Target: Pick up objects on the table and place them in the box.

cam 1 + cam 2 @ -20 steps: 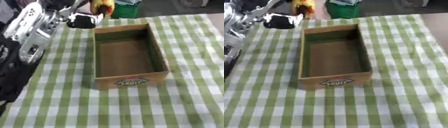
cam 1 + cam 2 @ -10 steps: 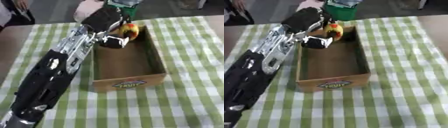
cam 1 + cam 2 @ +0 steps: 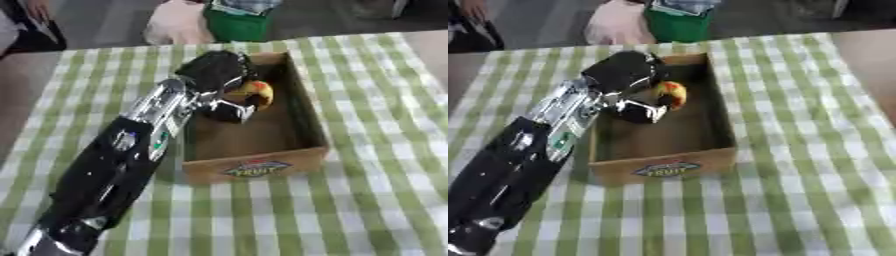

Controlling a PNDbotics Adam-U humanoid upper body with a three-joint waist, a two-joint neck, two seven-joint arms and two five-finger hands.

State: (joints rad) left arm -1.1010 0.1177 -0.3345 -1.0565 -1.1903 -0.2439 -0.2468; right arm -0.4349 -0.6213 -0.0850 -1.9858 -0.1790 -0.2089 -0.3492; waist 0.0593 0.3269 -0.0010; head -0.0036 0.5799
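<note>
Now the left robot hand [image 3: 217, 75] hangs inside the box [image 3: 302, 150], fingers curled round a yellow-and-red fruit [image 3: 252, 93]; only letting go looks left, and nothing else shows on the counter [image 3: 385, 200].

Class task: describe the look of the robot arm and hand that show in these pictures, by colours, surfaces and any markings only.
Only the left arm shows. Its lower stretch is glossy black and rounded, with small green and blue lights on it. Nearer the wrist comes a silver metal section. The left hand is black, with pale silver parts at its fingers. No cables or lettering can be made out.
</note>
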